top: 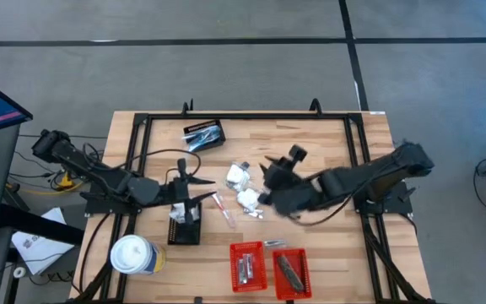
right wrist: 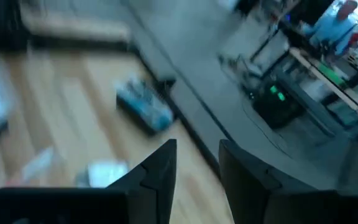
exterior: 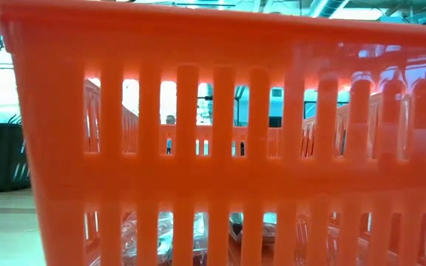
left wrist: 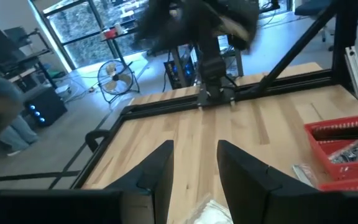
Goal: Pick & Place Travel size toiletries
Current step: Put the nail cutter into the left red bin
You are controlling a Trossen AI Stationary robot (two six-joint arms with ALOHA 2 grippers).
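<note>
The left pincer (top: 194, 187) hung over the black basket (top: 186, 230) on the desk (top: 336, 152), its fingers (left wrist: 157, 177) a little apart and holding nothing. Just beside it lay the thin pinkish tube (top: 222, 208), then the white packets (top: 241, 179) at mid-desk. The right pincer (top: 270, 173) hovered close beside those packets, fingers (right wrist: 160, 171) slightly apart and empty

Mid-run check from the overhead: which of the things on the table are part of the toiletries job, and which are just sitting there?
Job items:
- white packets at table centre
- thin pinkish tube
- light-blue packets in the black basket near the far edge
- toiletries already in the red baskets

Just lying about:
- large white lidded cup, near the left front corner
</note>
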